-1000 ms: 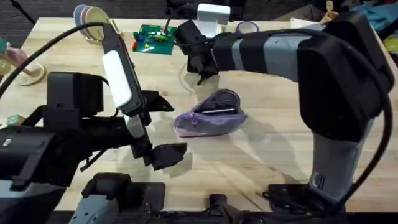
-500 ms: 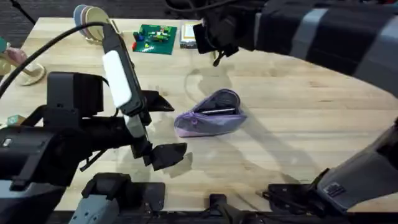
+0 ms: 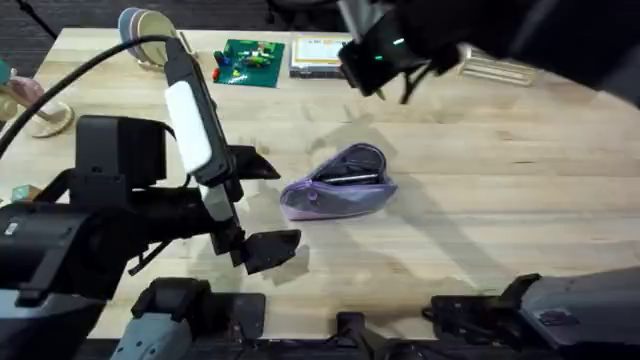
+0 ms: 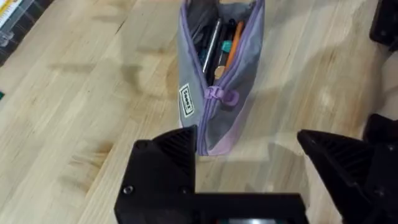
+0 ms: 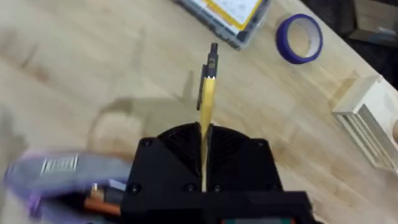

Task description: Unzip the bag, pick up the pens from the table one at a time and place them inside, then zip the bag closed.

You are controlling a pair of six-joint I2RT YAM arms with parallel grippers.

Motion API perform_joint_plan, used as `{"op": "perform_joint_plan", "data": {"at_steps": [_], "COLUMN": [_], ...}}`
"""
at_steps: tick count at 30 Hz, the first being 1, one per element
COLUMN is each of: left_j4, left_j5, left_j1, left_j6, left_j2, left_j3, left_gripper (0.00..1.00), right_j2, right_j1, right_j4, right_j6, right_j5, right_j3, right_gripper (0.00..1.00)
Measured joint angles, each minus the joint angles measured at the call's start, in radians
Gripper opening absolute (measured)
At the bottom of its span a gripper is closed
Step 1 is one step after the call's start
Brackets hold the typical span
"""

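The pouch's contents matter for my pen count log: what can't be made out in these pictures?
- How many pens lie in the pouch: left wrist view, its far end is cut off by the edge and its walls cover them.
- The yellow pen lower end: right wrist view, hidden between the right tool fingers.
- The right tool in overhead: dark and blurred.

Bench [image 3: 480, 230]: pale wooden planks, grain running lengthwise, evenly lit with soft shadows. Far edge carries a green board [image 3: 250, 62] with small coloured parts, a flat clear case [image 3: 318, 56] and a slatted wooden crate [image 3: 495, 68]. A roll of blue tape [image 5: 300, 38] lies near. Dark flooring [image 3: 80, 14] beyond.
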Motion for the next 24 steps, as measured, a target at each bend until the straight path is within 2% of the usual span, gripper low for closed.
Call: {"op": "perform_joint_plan", "data": {"at_steps": [10,15,19,24], "left_j4": [0.0,0.0,0.0,0.0], "left_j5": [0.0,0.0,0.0,0.0], "left_j1": [0.0,0.0,0.0,0.0], "left_j6": [0.0,0.0,0.0,0.0], "left_j2": [0.0,0.0,0.0,0.0], "left_j3": [0.0,0.0,0.0,0.0], "left_gripper": [0.993,0.993,0.993,0.994], "right_j2": [-0.153,-0.179,-0.186,-0.186], "right_j1": [-0.103,-0.112,-0.112,-0.112], "right_j4": [-0.196,-0.304,-0.368,-0.361], "right_j6": [-0.267,-0.518,-0.725,-0.858], "right_j5": [-0.289,-0.416,-0.469,-0.488], "right_j3": [0.0,-0.001,-0.034,-0.126], "right_gripper": [0.034,0.034,0.034,0.034]}}
